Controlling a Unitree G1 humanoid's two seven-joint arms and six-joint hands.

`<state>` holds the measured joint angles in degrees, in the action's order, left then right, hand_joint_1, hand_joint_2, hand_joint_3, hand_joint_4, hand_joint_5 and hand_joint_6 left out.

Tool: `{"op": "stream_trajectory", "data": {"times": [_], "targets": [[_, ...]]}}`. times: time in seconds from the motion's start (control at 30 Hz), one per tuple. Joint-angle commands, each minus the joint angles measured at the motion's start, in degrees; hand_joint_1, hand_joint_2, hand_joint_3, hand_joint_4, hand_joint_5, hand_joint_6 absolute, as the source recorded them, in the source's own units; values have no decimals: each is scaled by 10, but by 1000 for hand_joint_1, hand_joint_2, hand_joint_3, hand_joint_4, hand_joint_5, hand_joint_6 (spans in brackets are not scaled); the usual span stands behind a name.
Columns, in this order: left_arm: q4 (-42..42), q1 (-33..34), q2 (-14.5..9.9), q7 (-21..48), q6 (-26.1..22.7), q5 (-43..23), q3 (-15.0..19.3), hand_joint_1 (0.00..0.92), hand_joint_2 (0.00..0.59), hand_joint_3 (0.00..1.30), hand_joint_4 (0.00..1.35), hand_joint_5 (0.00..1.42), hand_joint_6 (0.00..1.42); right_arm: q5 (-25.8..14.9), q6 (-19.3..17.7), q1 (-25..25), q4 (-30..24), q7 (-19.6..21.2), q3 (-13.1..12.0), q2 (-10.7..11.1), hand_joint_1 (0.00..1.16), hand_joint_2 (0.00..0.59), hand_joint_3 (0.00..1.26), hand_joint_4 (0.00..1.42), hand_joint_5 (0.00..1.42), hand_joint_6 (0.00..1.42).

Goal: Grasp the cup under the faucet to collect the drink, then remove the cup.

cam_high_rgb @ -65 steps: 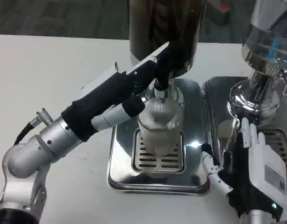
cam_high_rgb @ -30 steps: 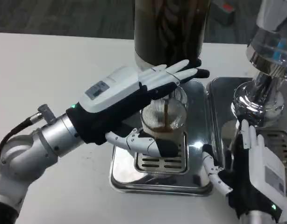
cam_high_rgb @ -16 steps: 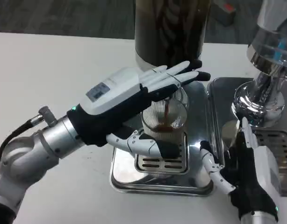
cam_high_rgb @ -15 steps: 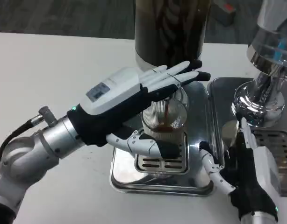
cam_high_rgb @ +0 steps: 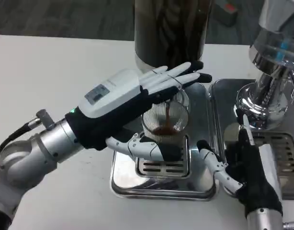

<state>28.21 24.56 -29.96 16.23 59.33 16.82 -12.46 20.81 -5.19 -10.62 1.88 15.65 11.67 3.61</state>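
Your left robot hand (cam_high_rgb: 137, 103) is open by the cup (cam_high_rgb: 165, 125), which stands on the metal tray (cam_high_rgb: 123, 179) under the faucet. Brown drink pours in. Your right robot hand (cam_high_rgb: 247, 175) is released, near the tray's right side.

Bright, even light falls from above, leaving the white worktop (cam_high_rgb: 46, 72) pale and nearly shadowless, with only a soft grey shade beneath the left forearm (cam_high_rgb: 27, 158). The steel drip tray (cam_high_rgb: 123, 179) throws back hard white glare along its rim and corners, and the chrome base (cam_high_rgb: 262, 103) on the right carries blown-out highlights. The dark dispenser (cam_high_rgb: 168, 28) at the top reflects smeared streaks. Focus is soft overall, with slight blur on the right robot hand (cam_high_rgb: 247, 172), and the far carpet at the top edge sits dim and grainy
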Motion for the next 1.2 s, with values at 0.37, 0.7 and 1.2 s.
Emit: {"op": "stream_trajectory", "data": {"times": [0.37,0.7,1.2], "targets": [[1,-2,-4,-6,9,34,-13,0,123,115,0,118,56,-17,7,43,26,-63,-1,1,636,183,0,0,0,0],[8,-6,-1,-27,2,12,9,0,130,108,0,127,63,-18,10,41,29,-63,-3,-3,633,198,0,0,0,0],[0,-31,6,-44,14,-55,60,0,132,96,0,176,94,-22,11,38,28,-66,-4,-6,629,220,0,0,0,0]]}}
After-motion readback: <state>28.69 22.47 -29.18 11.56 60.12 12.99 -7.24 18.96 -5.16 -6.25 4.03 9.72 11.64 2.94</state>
